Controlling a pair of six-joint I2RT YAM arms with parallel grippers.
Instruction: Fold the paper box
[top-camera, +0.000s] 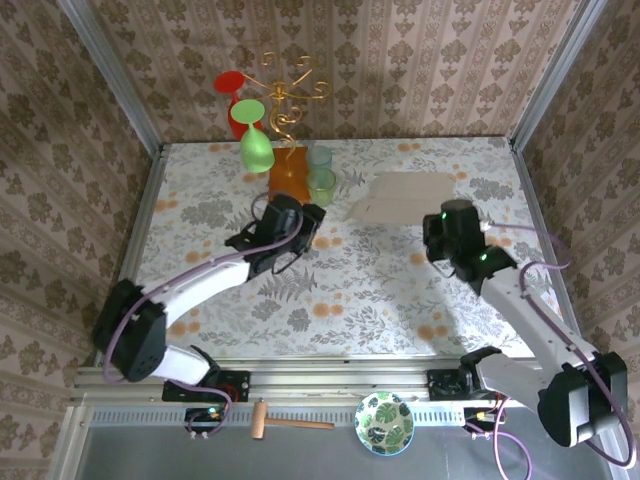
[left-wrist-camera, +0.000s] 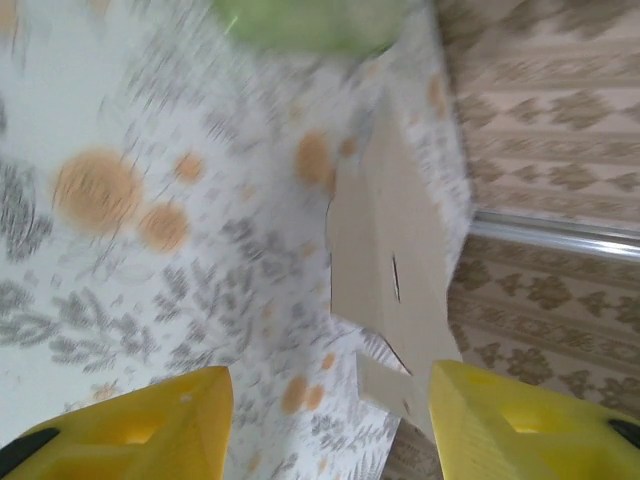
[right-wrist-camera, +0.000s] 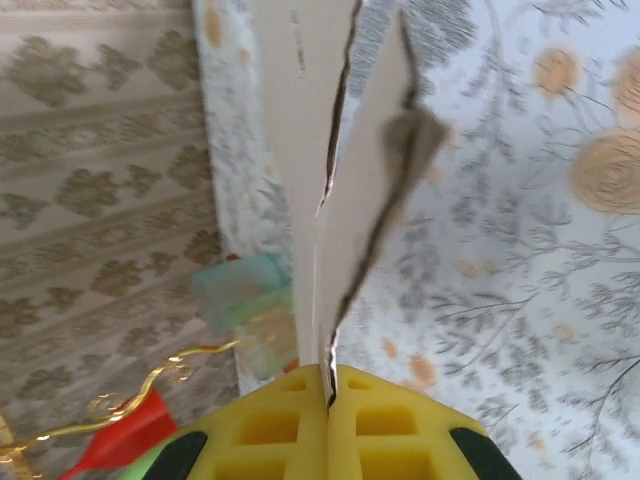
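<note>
The paper box (top-camera: 405, 197) is a pale beige cardboard sheet with flaps, at the back right of the table. My right gripper (top-camera: 445, 218) is at its near right corner. In the right wrist view the yellow fingers (right-wrist-camera: 270, 425) are pressed together on the edge of the paper box (right-wrist-camera: 320, 150), which rises thin and edge-on ahead of them. My left gripper (top-camera: 308, 218) is left of the box and apart from it. In the left wrist view the left gripper (left-wrist-camera: 330, 425) is open with nothing between its fingers, and the paper box (left-wrist-camera: 385, 250) with a small flap lies ahead.
An orange block (top-camera: 288, 172), two translucent green cups (top-camera: 320, 180) and a green wine glass (top-camera: 256, 147) stand at the back centre, close to the left gripper. A red glass (top-camera: 232, 95) and a gold wire stand (top-camera: 285, 90) are behind them. Patterned walls enclose the table.
</note>
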